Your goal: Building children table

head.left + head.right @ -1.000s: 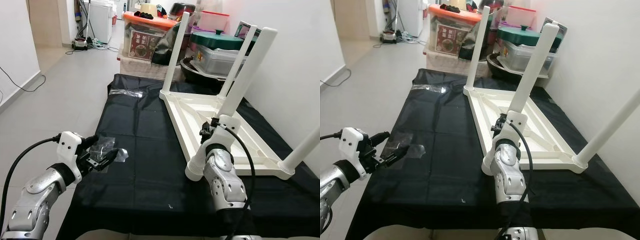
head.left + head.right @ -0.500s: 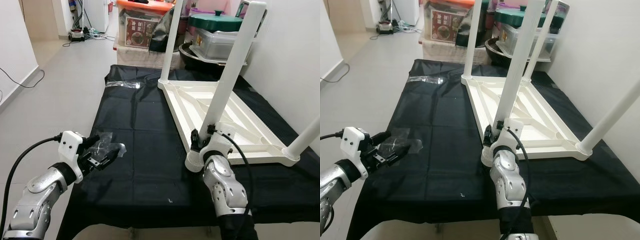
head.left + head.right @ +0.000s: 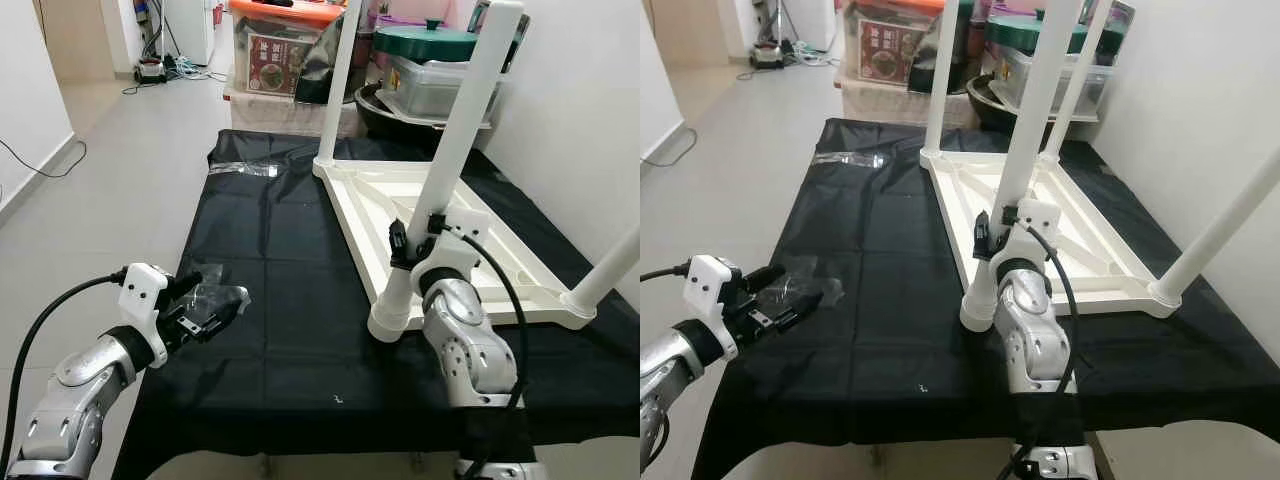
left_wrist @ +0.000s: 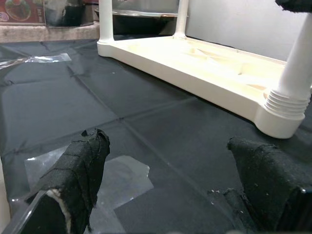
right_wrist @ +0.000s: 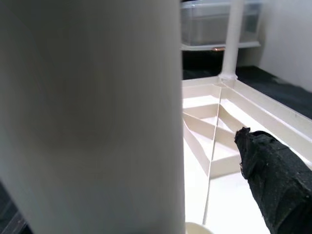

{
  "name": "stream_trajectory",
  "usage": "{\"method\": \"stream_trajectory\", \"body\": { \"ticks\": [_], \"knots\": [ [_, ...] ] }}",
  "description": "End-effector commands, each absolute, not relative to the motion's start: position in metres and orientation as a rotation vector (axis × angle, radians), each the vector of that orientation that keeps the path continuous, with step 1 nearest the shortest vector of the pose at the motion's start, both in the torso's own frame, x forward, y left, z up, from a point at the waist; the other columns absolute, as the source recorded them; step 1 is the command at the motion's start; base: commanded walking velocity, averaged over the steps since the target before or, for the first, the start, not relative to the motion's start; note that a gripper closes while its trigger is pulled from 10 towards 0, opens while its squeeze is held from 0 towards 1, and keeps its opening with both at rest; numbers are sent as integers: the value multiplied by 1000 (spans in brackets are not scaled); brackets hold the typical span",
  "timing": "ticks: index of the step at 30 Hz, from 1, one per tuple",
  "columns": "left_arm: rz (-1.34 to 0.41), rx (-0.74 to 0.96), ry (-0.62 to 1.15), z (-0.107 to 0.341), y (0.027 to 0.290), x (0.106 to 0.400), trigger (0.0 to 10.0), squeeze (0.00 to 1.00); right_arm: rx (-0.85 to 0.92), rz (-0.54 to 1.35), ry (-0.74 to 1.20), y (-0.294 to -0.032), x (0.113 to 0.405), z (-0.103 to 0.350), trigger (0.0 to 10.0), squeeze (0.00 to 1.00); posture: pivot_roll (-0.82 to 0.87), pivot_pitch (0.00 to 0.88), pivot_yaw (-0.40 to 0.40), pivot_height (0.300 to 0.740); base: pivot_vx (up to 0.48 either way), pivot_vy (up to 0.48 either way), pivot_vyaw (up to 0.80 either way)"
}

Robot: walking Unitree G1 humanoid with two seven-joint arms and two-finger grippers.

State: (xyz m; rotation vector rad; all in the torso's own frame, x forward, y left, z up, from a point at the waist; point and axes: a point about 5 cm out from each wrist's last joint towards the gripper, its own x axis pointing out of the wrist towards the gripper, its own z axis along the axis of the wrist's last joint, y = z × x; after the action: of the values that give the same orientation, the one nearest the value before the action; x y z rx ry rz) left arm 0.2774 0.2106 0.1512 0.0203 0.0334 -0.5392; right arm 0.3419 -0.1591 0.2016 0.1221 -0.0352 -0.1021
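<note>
We are putting the near left leg point(image 3: 440, 190) into the upside-down white table top point(image 3: 455, 235) on the black surface point(image 3: 260, 260), our right hand point(image 3: 412, 240) open around it, our left hand point(image 4: 165, 180) apart over a plastic bag point(image 3: 215, 297); next we likely twist it tight.

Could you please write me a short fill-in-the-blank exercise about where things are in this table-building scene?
1. The white table top lies upside down on a ____ cloth.
2. The right gripper is at the table's nearest ____.
3. The left gripper hovers over a clear ____ bag.
4. The container behind the table has a ____ lid.

Missing words: black; leg; plastic; green
</note>
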Motion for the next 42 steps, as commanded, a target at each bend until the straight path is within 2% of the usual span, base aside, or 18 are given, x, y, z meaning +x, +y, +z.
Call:
{"method": "stream_trajectory", "body": {
  "ticks": [1,18,21,25,26,27,28,29,37,42],
  "knots": [
    [-558,34,50,149,209,279,10000,0,119,-121,-33,-181,350,210,10000,0,96,0,-132,740,0,0,0],
    [-573,34,52,148,207,278,10000,0,138,133,10,-198,367,227,10000,0,93,0,-133,740,0,0,0],
    [-580,36,52,147,206,278,10000,0,98,364,-7,-200,372,236,10000,0,94,0,-136,740,0,0,0],
    [-584,38,53,147,205,278,10000,0,45,477,-5,-202,373,235,10000,0,94,0,-136,740,0,0,0],
    [-585,38,53,148,205,278,10000,0,29,500,0,-203,373,233,4627,0,97,0,-139,740,0,0,0],
    [-585,38,52,148,205,278,10000,0,16,514,8,-205,374,230,3569,0,97,0,-139,740,0,0,0],
    [-585,39,52,148,205,278,10000,0,7,519,12,-206,374,228,3569,0,97,0,-139,740,0,0,0],
    [-585,39,51,148,205,278,10000,0,12,529,23,-207,374,225,0,0,103,0,-144,740,0,0,0],
    [-587,41,52,148,205,276,10000,0,11,586,86,-214,374,206,0,0,107,0,-144,740,0,0,0],
    [-592,42,53,148,205,276,10000,0,25,539,69,-219,377,207,0,0,105,0,-141,740,0,0,0]
  ]
}}
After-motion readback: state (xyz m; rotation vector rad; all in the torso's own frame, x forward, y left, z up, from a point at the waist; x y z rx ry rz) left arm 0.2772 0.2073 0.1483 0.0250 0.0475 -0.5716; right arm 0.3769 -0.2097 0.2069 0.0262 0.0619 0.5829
